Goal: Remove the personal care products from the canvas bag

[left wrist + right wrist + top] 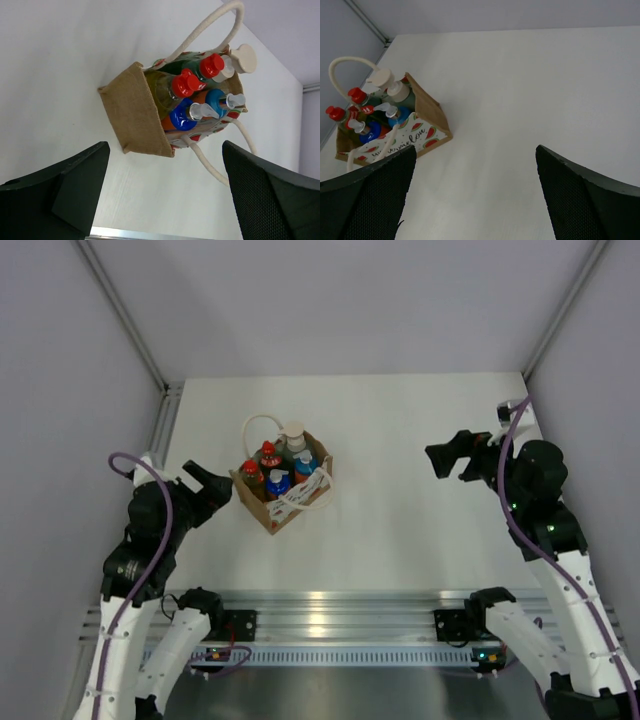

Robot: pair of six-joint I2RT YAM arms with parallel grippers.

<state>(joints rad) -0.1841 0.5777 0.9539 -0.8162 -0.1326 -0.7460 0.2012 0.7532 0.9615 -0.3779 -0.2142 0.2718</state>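
Just ahead of the left gripper (213, 488), the canvas bag (290, 504) stands upright on the white counter (420, 530), its brown end wall turned toward the fingers and not touching them. This gripper is spread wide and holds nothing. All five bottles are inside the bag. Nearest the gripper are the blue bottle (181, 118) with its white nozzle and the yellow-green one (161, 90) with a red cap. Beyond them are the orange bottle with a blue cap (216, 100), the dark green bottle with a red cap (211, 65) and the white pump (243, 58) of the grey-green bottle. The right gripper (447, 458) is also wide open and empty. The bag sits well apart from it, ahead and to its left.
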